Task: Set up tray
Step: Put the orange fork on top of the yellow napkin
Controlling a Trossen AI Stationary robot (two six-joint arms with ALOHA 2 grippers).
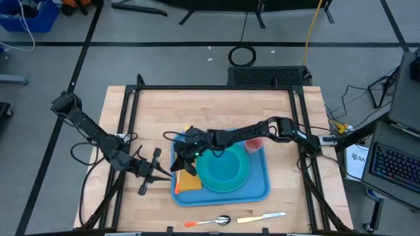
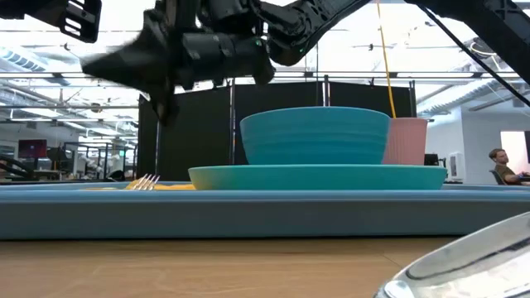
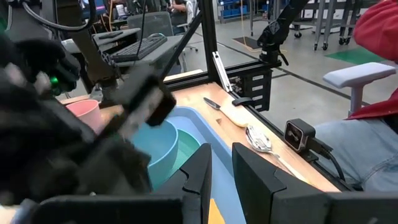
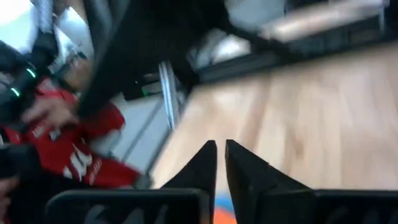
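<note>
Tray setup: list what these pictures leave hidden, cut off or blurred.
- High view: the right arm covers the tray's left end, hiding part of the yellow napkin and the fork on it.
- Low view: only the fork's tines show above the tray rim; the spoon is a blurred shape cut by the picture's edge.
- Right wrist view: motion blur; an orange patch shows between the right gripper's fingers.
</note>
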